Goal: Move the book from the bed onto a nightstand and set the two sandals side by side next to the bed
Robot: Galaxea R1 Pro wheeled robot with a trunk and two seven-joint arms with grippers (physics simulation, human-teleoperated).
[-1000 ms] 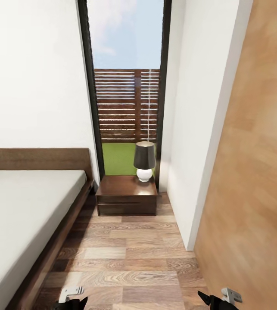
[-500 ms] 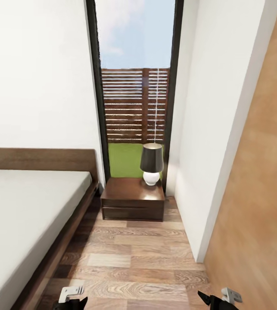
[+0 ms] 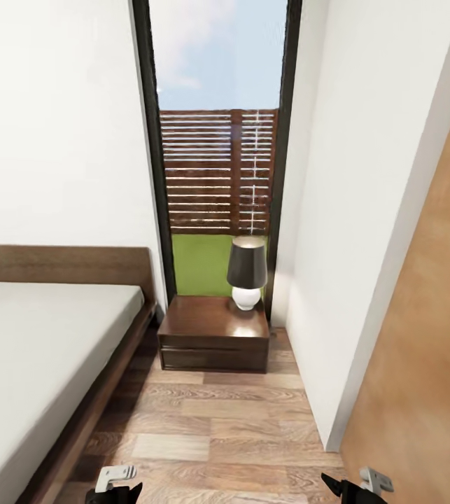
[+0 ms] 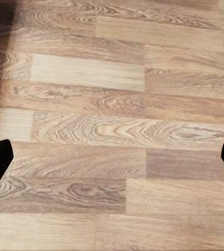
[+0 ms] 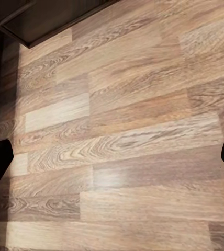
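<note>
The bed (image 3: 36, 350), with a dark wood frame and a pale mattress, fills the left of the head view. Its mattress is bare where I can see it. A dark brown nightstand (image 3: 214, 339) stands on the floor between the bed's head and the right wall. The book and the two sandals are out of view. My left gripper (image 3: 116, 484) and right gripper (image 3: 359, 484) hang low at the picture's bottom edge. In the wrist views the left gripper (image 4: 112, 162) and right gripper (image 5: 112, 162) are open over bare wood planks, fingertips wide apart.
A black-shaded lamp (image 3: 246, 271) with a white base sits on the nightstand's back right corner. A tall dark-framed window (image 3: 218, 161) rises behind it. A white wall (image 3: 350, 231) and a wooden door panel (image 3: 427, 364) close the right side, leaving a narrow floor aisle (image 3: 218, 427).
The whole head view has shifted and the nightstand and window appear slightly nearer, so the camera has moved. The things and both grippers keep their places.
</note>
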